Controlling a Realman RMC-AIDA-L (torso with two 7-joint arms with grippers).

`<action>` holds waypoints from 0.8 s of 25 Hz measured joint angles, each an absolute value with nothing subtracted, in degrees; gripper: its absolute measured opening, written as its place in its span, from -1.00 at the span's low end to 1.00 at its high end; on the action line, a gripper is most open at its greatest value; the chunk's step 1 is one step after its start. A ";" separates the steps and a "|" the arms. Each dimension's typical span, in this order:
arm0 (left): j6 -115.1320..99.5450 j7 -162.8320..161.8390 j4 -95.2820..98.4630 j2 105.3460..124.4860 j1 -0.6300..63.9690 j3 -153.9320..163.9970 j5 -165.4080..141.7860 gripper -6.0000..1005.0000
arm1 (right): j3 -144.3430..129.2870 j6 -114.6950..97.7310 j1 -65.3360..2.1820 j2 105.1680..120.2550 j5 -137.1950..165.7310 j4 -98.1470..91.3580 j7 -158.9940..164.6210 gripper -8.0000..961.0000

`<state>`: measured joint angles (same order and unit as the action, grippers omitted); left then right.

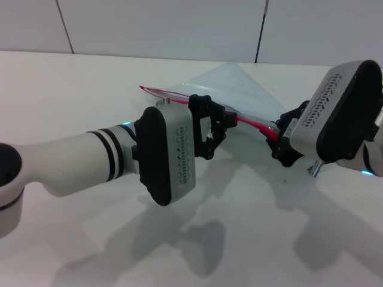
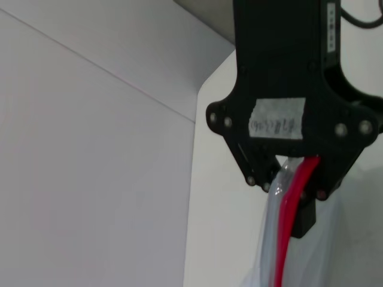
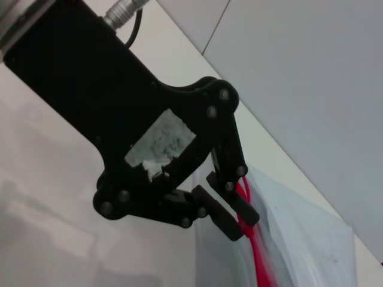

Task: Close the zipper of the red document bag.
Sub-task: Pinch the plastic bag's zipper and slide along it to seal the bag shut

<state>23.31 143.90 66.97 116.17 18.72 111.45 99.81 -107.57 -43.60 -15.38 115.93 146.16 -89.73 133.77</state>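
Bright red zipper (image 1: 254,124) edges the document bag (image 1: 239,89), itself pale bluish-clear plastic. Both grippers, left gripper (image 1: 220,128) and right gripper (image 1: 281,140), are black (white arm casings, black-banded). White table (image 1: 251,209).

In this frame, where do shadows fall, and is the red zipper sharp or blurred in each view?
Head view: both arms cast soft shadows on the table toward the camera; the zipper reads clearly. Left wrist view: zipper fairly sharp at the left gripper. Right wrist view: zipper smeared beside the right gripper.
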 joint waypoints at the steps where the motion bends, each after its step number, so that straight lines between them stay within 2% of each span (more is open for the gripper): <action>1: 22.67 144.26 66.97 116.18 18.72 111.70 99.97 -0.85 | -107.57 -43.59 -15.38 115.93 146.16 -89.73 133.77 -0.88; 11: 19.72 144.54 67.44 116.20 18.04 112.05 100.14 -0.86 | -107.22 -43.59 -15.32 116.02 146.15 -89.38 133.77 -0.88; 20: 17.68 144.58 68.16 116.10 16.68 111.40 100.55 -0.96 | -106.79 -43.59 -15.20 116.02 146.16 -89.01 133.77 -0.88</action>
<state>17.68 144.58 68.16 116.10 16.68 111.40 100.55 -106.79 -43.59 -15.20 116.02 146.16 -89.01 133.77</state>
